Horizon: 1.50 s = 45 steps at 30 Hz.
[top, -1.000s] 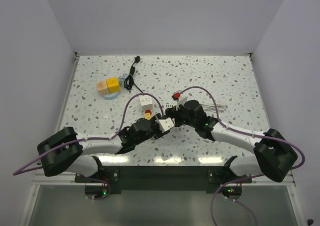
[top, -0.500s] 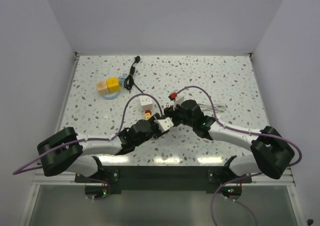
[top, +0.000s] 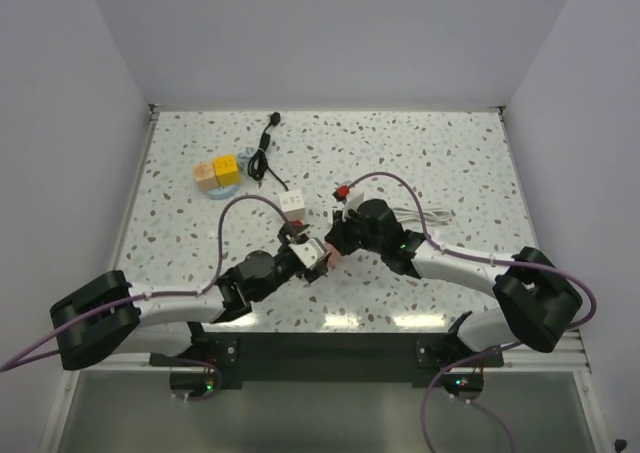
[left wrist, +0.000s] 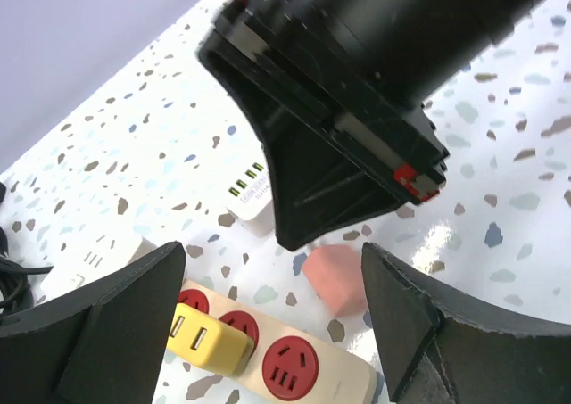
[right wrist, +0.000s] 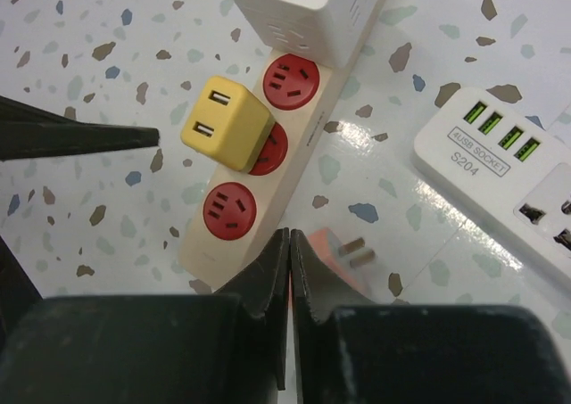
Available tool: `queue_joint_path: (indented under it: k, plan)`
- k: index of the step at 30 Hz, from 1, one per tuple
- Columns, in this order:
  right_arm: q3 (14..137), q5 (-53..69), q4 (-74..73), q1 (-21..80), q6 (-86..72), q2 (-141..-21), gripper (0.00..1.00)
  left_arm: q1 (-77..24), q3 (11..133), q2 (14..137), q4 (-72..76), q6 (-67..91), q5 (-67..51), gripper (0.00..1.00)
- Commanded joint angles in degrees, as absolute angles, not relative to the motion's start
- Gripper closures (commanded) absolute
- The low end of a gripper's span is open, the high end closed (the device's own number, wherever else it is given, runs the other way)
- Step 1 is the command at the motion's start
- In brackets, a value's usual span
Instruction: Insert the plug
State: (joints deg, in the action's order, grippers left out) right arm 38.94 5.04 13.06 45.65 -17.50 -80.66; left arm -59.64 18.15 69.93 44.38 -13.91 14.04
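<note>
A pink plug lies loose on the speckled table, its two prongs pointing away from the cream power strip with red sockets. My right gripper is shut with nothing between its fingers; the plug sits just beside its right finger. A yellow adapter fills the strip's middle socket, and the nearest red socket is bare. My left gripper hangs open above the strip, with the pink plug and yellow adapter between its fingers. Both grippers meet at mid-table.
A white cube adapter sits at the strip's far end. A white USB socket block lies to the right. At the back left are yellow and wooden blocks and a coiled black cable.
My right gripper has closed to shut and edged left. My left gripper has opened wide, and the left arm has drawn back to the left. The pink plug rests on the table.
</note>
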Motion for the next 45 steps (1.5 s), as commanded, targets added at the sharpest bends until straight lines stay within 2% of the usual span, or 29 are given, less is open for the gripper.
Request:
queue_joint_path:
  k: [1,8,11,12,14,15,24,42,43,45]
  plan:
    - [40.69,3.35,11.86,45.70,-18.89,-80.77,1.00,-59.41,16.44,66.45,52.74,-11.61,15.99,0.14]
    - [41.14,2.46,10.28,45.70,-17.49,-81.21,0.99,-59.41,9.85,60.21,54.23,-6.95,16.17,0.14]
    - [39.38,1.42,10.20,45.70,-16.26,-80.60,0.76,-59.41,6.86,56.61,53.79,-5.19,17.14,0.13]
    - [38.16,0.54,9.85,45.79,-16.17,-80.42,0.64,-59.33,6.16,55.73,53.35,-4.84,17.92,0.13]
    - [36.40,-1.39,9.58,45.79,-15.47,-79.55,0.53,-59.33,4.84,53.88,52.39,-3.61,18.19,0.12]
    - [35.95,-2.36,9.75,45.70,-15.56,-79.54,0.43,-59.33,4.22,53.62,52.56,-3.34,18.02,0.12]
    - [31.21,-3.96,13.08,45.79,-8.97,-79.03,0.25,-59.33,4.22,53.27,52.47,-3.69,10.47,0.11]
    - [31.20,5.26,20.56,45.79,-3.08,-86.57,0.23,-59.33,5.71,53.61,49.66,-3.51,4.66,0.11]
    - [31.20,5.97,20.83,45.70,-2.82,-86.83,0.25,-59.33,5.80,53.70,49.75,-3.52,4.40,0.12]
    - [31.11,7.55,21.27,45.79,-2.46,-86.84,0.40,-59.33,5.89,54.05,49.83,-3.52,4.22,0.11]
